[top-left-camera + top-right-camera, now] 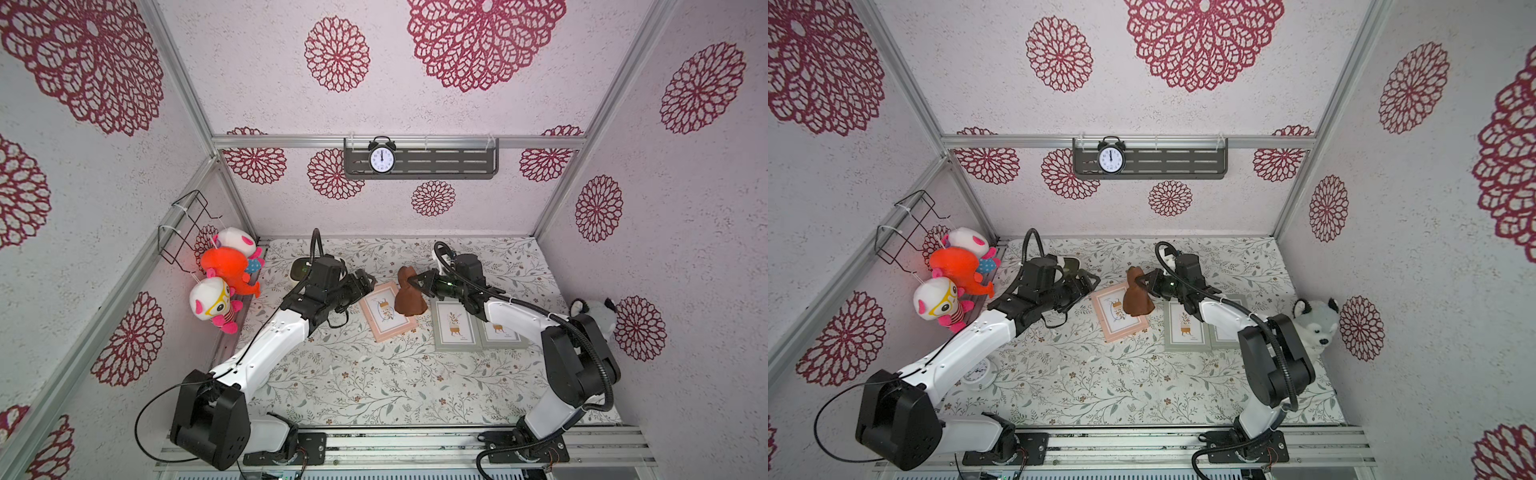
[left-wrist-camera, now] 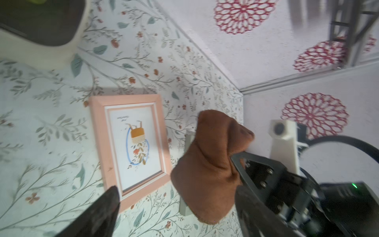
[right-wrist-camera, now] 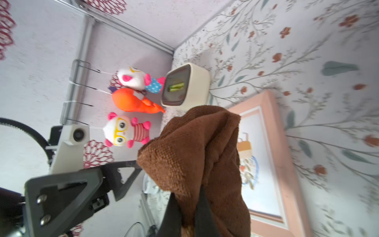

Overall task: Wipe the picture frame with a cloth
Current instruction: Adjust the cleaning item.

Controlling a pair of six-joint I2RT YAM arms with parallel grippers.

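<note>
A pink picture frame [image 1: 386, 318] [image 1: 1117, 318] [image 2: 98, 143] [image 3: 274, 164] lies flat mid-table, and two grey picture frames [image 1: 455, 326] [image 1: 1185, 330] lie to its right. The brown cloth [image 1: 409, 297] [image 1: 1137, 299] [image 2: 211, 164] [image 3: 194, 156] hangs bunched from my right gripper [image 1: 415, 282] [image 3: 187, 215], which is shut on its upper part. The cloth's lower end dangles by the pink frame's right edge. My left gripper [image 1: 368, 282] [image 2: 178, 211] stands open and empty just left of the cloth, over the pink frame's far corner.
A cream digital clock [image 1: 300, 268] [image 3: 186, 86] sits at the back left behind my left wrist. Plush toys [image 1: 226, 278] hang on the left wall, and a husky plush [image 1: 1312, 324] leans at the right wall. A white round clock [image 1: 978, 372] lies under my left arm.
</note>
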